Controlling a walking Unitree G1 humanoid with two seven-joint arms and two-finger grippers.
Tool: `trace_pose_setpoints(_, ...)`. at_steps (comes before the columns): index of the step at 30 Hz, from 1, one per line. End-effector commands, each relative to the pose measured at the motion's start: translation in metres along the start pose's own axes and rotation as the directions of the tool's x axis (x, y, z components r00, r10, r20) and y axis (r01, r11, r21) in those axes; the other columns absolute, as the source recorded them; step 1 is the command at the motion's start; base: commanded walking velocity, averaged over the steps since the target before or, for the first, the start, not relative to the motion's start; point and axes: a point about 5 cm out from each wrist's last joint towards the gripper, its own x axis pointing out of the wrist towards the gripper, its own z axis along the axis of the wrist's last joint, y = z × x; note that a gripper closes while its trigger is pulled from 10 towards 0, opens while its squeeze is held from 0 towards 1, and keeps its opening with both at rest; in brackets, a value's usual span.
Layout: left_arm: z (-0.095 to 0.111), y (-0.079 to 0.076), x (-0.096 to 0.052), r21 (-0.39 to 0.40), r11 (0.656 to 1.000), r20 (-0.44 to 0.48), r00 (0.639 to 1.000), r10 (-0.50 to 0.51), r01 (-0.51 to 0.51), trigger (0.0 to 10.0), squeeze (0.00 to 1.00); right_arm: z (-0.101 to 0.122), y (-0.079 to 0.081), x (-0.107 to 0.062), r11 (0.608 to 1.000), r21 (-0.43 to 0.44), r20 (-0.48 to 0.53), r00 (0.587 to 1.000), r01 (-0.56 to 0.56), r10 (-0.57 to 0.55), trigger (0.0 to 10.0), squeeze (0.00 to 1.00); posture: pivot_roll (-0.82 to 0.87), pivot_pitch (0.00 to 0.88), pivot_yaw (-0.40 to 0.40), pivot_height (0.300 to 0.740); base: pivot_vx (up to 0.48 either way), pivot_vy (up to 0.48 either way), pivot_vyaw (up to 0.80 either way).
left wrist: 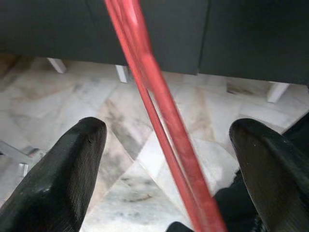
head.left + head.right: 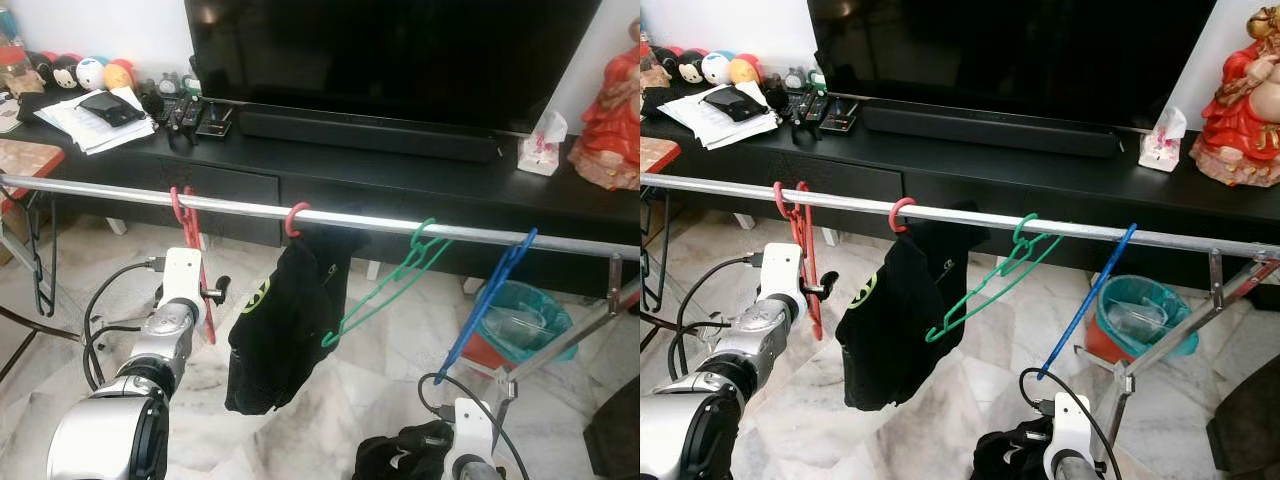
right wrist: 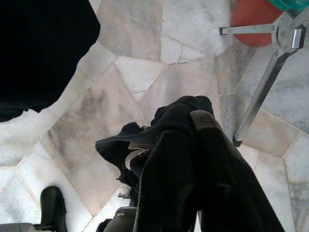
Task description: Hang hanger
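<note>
The thin red plastic hanger [image 2: 190, 245] is hooked on the silver metal rail [image 2: 360, 219], straddled by the wide-open left end effector [image 1: 166, 159]; withdrawal is called for. The right end effector [image 3: 193, 159] is clamped on black cloth [image 3: 159, 130].

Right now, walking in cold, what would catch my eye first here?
Probably the metal rail running across the room before a black TV cabinet, with red hangers, a black shirt, a green hanger and a blue hanger on it. The left tool stands open around a red hanger; the right tool grips dark cloth.
</note>
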Motion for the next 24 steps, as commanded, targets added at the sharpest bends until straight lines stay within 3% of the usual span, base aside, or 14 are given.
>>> trace_pose_setpoints(1, -0.001, 0.004, 0.0, 0.023, 0.999, -0.014, 0.999, 0.04, -0.04, 10.0, 0.0, 0.001, -0.002, 0.0, 1.0, 0.005, 0.008, 1.0, 0.007, -0.007, 10.0, 0.0, 0.04, 0.051, -0.049, 0.736, 0.0, 0.0, 0.0)
trace_pose_setpoints(12, -0.002, 0.01, 0.0, 0.013, 0.99, -0.032, 0.99, 0.138, -0.138, 10.0, 0.0, -0.001, -0.002, -0.001, 1.0, 0.003, 0.006, 1.0, 0.006, -0.006, 10.0, 0.0, 0.01, 0.031, -0.047, 0.736, 0.0, 0.0, 0.0)
trace_pose_setpoints(15, -0.003, 0.008, 0.0, 0.011, 0.991, -0.034, 0.99, 0.134, -0.134, 10.0, 0.0, -0.002, -0.002, -0.001, 1.0, 0.003, 0.005, 1.0, 0.007, -0.007, 10.0, 0.0, 0.01, 0.027, -0.047, 0.736, 0.0, 0.0, 0.0)
trace_pose_setpoints(24, -0.003, -0.002, 0.0, -0.102, 0.993, -0.038, 0.998, 0.058, -0.062, 10.0, 0.0, -0.001, -0.005, -0.001, 1.0, 0.003, 0.011, 1.0, 0.01, -0.01, 10.0, 0.0, 0.0, 0.028, -0.049, 0.736, 0.0, 0.0, 0.0)
